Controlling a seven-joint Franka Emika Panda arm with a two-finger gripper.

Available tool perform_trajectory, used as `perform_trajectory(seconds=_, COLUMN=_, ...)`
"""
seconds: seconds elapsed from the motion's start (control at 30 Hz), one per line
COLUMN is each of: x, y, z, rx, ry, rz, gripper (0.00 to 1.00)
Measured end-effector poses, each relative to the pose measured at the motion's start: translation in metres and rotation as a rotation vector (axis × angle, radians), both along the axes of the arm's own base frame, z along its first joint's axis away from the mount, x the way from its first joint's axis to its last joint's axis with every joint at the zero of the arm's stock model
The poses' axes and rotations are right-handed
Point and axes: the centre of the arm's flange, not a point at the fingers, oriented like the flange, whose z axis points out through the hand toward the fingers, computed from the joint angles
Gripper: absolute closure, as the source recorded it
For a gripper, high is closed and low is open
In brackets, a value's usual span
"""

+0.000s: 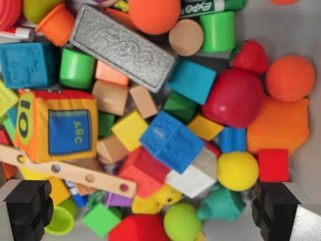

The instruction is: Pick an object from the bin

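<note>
The bin (306,30) is crowded edge to edge with toys. A blue embossed block (171,141) lies tilted near its middle, touching a yellow cube (130,129) and a red block (144,170). The gripper (153,208) hangs spread wide and empty, its black fingers (27,206) at the lower corners. Bare grey wall shows only along the wrist view's right, beside an orange ball (290,78).

Bin floor (261,22) bare only along the wrist view's right, in a strip beside the orange ball (290,78) and red cube (273,164); elsewhere toys packed touching, grey eraser (123,47) and wooden strip (65,169) lying across the heap.
</note>
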Motion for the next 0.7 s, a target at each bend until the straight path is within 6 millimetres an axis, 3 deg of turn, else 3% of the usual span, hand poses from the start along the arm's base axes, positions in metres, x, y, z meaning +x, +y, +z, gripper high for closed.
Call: perform_trajectory(seconds=0.7, x=-0.0007, y=0.0031, z=-0.0018, rx=0.002, ry=0.003, rz=0.041, gripper=0.0)
